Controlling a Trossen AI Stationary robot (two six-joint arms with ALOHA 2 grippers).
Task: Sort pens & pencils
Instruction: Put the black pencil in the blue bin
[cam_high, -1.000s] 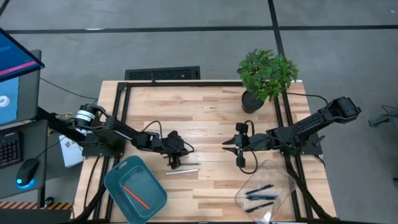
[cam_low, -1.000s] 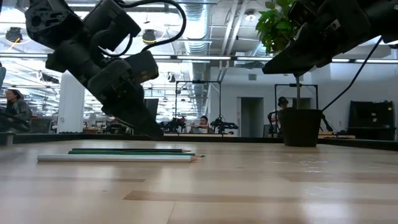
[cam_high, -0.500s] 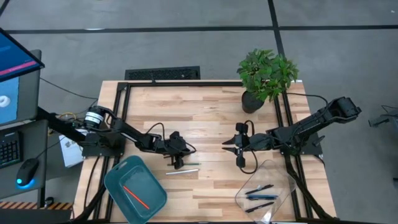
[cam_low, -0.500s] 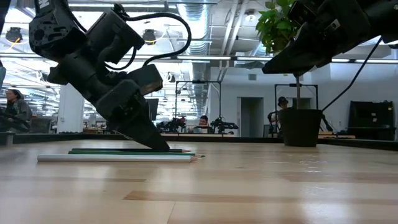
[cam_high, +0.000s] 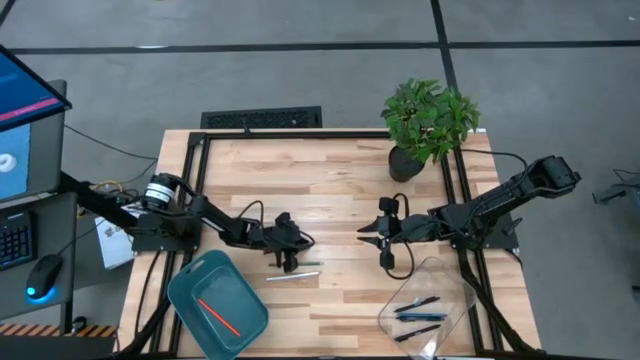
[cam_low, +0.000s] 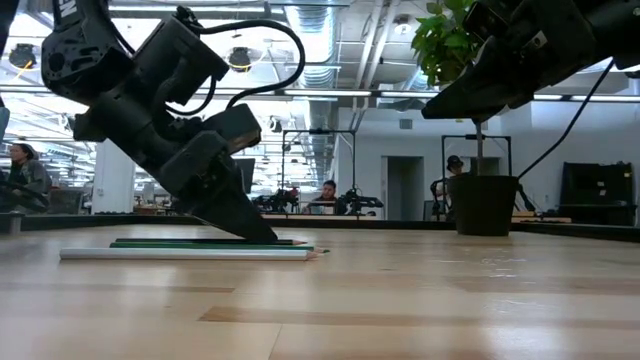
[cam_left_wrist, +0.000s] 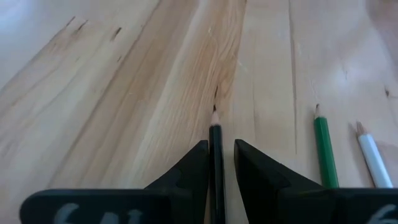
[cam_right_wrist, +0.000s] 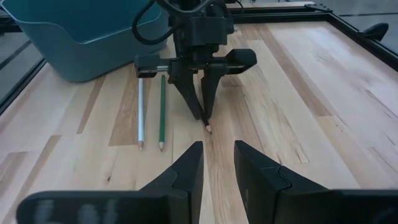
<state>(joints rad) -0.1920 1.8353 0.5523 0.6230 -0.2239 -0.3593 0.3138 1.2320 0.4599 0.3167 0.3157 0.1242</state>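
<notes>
A dark pencil lies on the wooden table. My left gripper is open and slants down over it with one finger on each side. A strip of table shows between the pencil and one finger. The pencil's tip pokes out past the fingertips. A green pencil and a white pencil lie parallel beside it. An orange pencil lies in the teal bin. Dark pens lie in the clear container. My right gripper hangs open above the table's right half.
A potted plant stands at the far right of the table. Black frame rails run along the table's sides. Bare wood lies between the two grippers. A computer mouse and a screen sit off the table to the left.
My left gripper has come down to the table top and gone a little toward the table's right edge. It now stands beside the green pencil. The green and white pencils have stayed where they were.
</notes>
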